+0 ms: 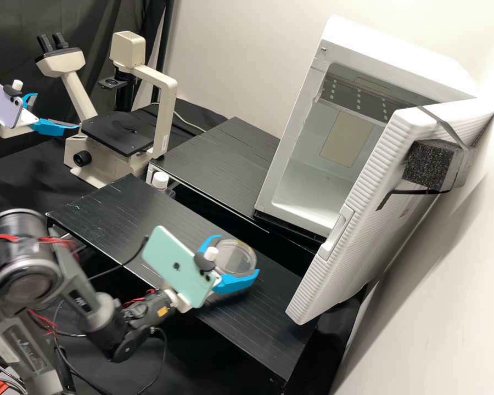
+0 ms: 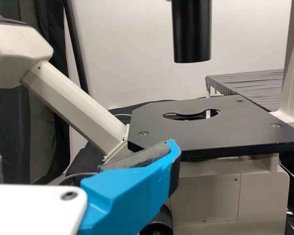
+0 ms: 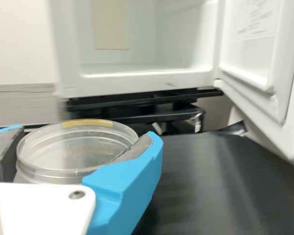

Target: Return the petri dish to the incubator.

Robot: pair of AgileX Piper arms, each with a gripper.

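From my left wrist camera I'm facing the microscope (image 2: 206, 188), its flat black stage (image 2: 186, 134) pierced by an oddly shaped opening (image 2: 191, 114). Above the stage hangs a black cylinder (image 2: 191, 32). A cream tube (image 2: 73, 107) slants up from the stage's edge to the head (image 2: 17, 54), with dark drapes (image 2: 44, 132) behind. One blue finger (image 2: 132, 196) of my left tool (image 1: 57, 111), padded in dark grey, partly covers a ridged knob (image 2: 159, 223). Beyond the stage I see a striped table (image 2: 250, 85) and the pale wall (image 2: 127, 54).

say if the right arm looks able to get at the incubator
Probably yes: the door stands open, and the right pincer, holding the petri dish, faces the incubator with nothing visible between.
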